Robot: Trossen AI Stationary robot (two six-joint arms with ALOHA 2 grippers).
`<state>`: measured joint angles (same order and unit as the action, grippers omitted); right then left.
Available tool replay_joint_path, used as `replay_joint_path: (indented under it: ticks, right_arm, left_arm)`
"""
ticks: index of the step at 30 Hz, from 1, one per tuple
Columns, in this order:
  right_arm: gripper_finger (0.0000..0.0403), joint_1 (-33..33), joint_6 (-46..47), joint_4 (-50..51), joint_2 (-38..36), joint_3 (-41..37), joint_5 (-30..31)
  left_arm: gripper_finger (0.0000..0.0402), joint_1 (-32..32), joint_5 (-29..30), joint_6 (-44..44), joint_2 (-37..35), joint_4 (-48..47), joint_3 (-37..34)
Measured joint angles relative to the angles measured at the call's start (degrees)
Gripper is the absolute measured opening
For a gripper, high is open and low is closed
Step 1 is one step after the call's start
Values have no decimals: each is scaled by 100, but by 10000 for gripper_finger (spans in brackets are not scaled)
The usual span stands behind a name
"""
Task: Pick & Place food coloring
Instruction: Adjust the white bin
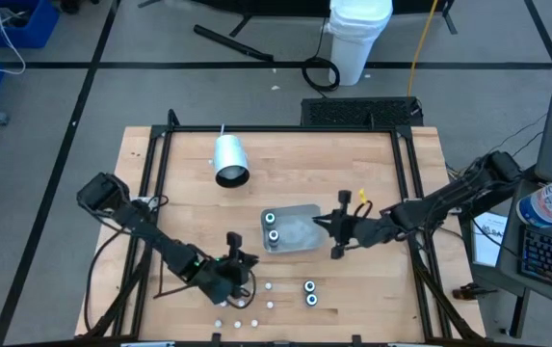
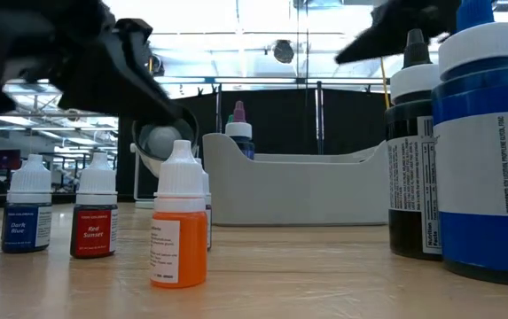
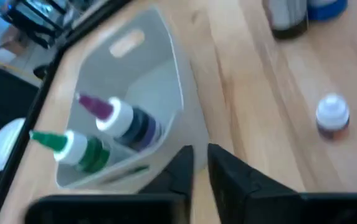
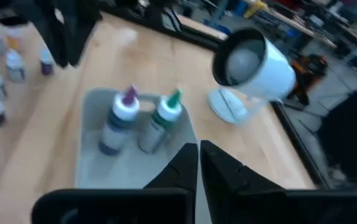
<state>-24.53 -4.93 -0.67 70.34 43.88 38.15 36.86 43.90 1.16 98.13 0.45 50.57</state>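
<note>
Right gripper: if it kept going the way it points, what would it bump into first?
Probably the grey plastic tray just ahead of the shut right gripper, then the purple-tipped bottle inside; depth is uncertain.

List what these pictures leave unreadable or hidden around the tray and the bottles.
- Grey tray: its right end is covered by the right gripper in the high view.
- Small bottles along the table's near edge: mere white dots from above, colours unreadable.
- Blue bottle: cut off by the low view's right edge.
- Left gripper: whether it holds anything is unclear.
</note>
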Motion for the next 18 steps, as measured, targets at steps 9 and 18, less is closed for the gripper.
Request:
replay_joint_path:
  ticks: [9, 18]
  right_arm:
    - [1, -764, 1417, 330, -355, -1023, 1434]
    - [1, -969, 2843, 204, -1065, -1926, 2172]
  left_arm:
    - [4, -63, 116, -80, -39, -492, 0]
    - [5, -667, -303, -348, -39, -496, 0]
